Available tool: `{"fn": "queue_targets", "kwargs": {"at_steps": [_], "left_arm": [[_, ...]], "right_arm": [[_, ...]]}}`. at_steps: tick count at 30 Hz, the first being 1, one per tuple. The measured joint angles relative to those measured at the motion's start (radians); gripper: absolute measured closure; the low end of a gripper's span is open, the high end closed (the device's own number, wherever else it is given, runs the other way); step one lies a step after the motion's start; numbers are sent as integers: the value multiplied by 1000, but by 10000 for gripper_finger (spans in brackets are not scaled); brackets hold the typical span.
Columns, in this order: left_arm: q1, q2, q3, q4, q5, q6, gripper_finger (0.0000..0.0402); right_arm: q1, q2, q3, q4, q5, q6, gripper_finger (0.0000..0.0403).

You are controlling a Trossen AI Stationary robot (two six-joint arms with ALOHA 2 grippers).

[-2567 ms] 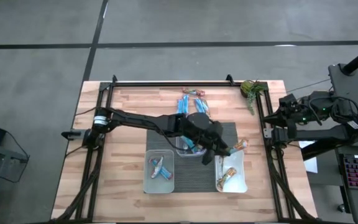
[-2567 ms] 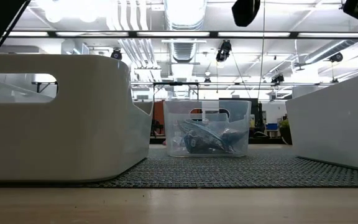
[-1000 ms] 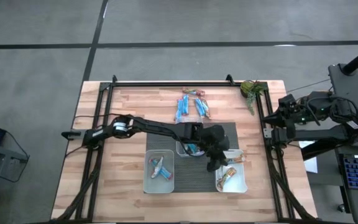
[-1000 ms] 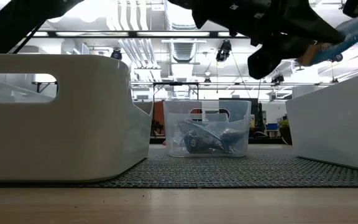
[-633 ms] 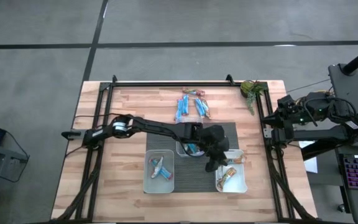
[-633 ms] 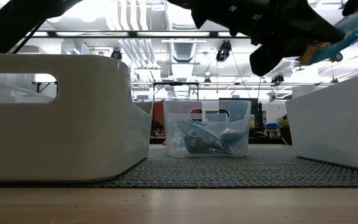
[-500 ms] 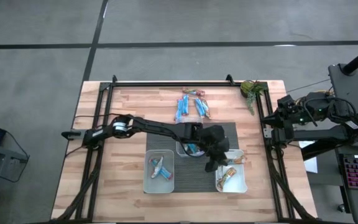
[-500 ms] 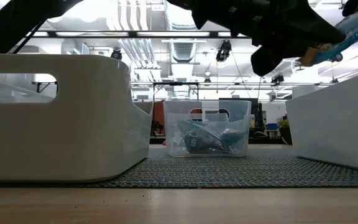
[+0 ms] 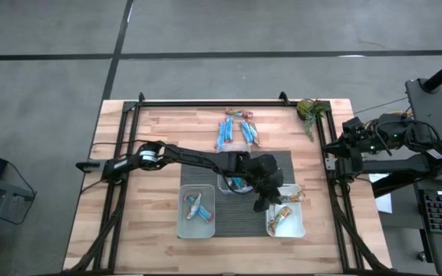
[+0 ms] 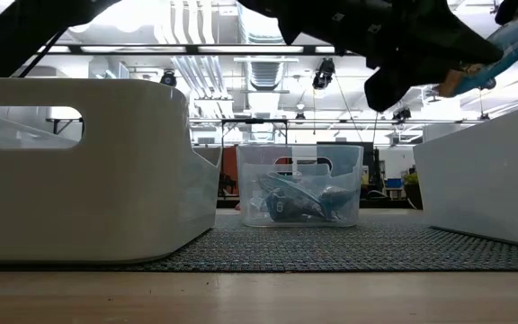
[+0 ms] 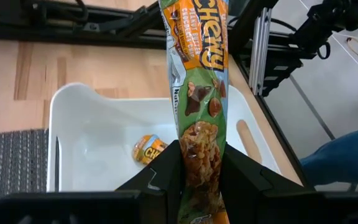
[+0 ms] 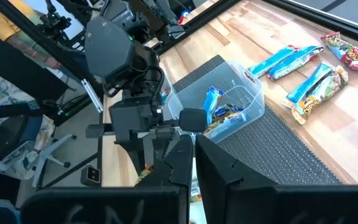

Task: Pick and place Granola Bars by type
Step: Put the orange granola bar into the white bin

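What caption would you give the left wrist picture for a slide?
Left gripper holds an orange-and-green granola bar above a white tub that already has one bar inside.

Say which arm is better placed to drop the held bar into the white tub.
Left: its gripper grips the green-and-orange wrapped granola bar above the white plastic tub. The right gripper is parked over the table's right edge.

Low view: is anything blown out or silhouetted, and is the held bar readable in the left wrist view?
Low view: ceiling lights blow out the top, and the left pincer is a black silhouette against them; the near white tub looms large. Left wrist view: the granola bar is sharp, its lettering readable, the white bin evenly lit.
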Motion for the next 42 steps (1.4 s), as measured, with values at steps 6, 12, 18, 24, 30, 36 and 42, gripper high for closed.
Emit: {"fn": "queue_targets", "kwargs": {"at_steps": [6,12,18,24,30,36,42], "left_arm": [[0,0,-17,10,-1,-31,324],[0,0,-17,3,-35,-75,318],[0,0,-18,-80,-48,-81,296],[1,0,-4,-58,-45,-74,283],[9,-1,15,-55,-44,-56,282],[13,-6,22,-56,-29,-70,302],[21,-28,22,-56,-25,-41,387]], "right_arm": [[0,0,0,0,0,0,390],[0,0,0,0,0,0,390],[0,0,0,0,0,-1,390],[0,0,0,0,0,-2,390],[1,0,0,0,0,-2,390],[1,0,0,0,0,-3,390],[0,0,0,0,0,-4,390]]}}
